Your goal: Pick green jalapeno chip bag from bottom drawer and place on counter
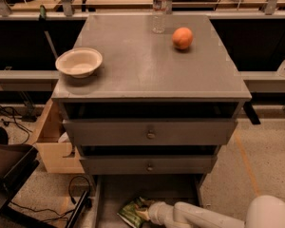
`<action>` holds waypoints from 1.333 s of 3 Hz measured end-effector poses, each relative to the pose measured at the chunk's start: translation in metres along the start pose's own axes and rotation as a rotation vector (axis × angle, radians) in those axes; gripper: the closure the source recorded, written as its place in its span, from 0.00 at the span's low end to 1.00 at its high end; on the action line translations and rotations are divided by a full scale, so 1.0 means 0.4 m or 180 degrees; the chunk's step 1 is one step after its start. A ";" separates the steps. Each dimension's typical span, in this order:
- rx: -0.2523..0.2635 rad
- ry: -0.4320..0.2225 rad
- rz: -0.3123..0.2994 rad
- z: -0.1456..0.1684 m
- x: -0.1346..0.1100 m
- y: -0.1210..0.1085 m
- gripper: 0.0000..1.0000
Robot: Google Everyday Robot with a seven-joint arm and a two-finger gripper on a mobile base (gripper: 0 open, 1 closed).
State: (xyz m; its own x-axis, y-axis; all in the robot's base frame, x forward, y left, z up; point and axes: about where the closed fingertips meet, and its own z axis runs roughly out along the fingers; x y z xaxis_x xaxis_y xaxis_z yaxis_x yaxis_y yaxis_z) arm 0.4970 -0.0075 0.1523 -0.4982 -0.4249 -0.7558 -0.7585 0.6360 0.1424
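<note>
The green jalapeno chip bag [132, 211] lies on the floor of the open bottom drawer [114, 191], near its front left. My white arm reaches in from the lower right. The gripper [149, 212] is at the bag's right edge, with its fingers hidden against the bag. The counter [147, 65] is the grey top of the cabinet, above two shut drawers with round knobs.
On the counter stand a white bowl [79, 61] at the left, an orange [182, 38] at the back right and a clear water bottle [159, 6] at the back. A cardboard box [50, 144] sits left of the cabinet. Cables lie on the floor at lower left.
</note>
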 end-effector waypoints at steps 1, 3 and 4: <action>0.0023 -0.0085 -0.0009 -0.072 -0.017 0.004 1.00; 0.0231 -0.0406 0.0018 -0.373 -0.042 -0.005 1.00; 0.0231 -0.0406 0.0018 -0.373 -0.042 -0.005 1.00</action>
State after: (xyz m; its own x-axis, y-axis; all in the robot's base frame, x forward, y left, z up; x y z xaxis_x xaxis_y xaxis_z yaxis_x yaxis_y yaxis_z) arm 0.4441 -0.0975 0.2602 -0.4415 -0.3388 -0.8308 -0.7211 0.6850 0.1039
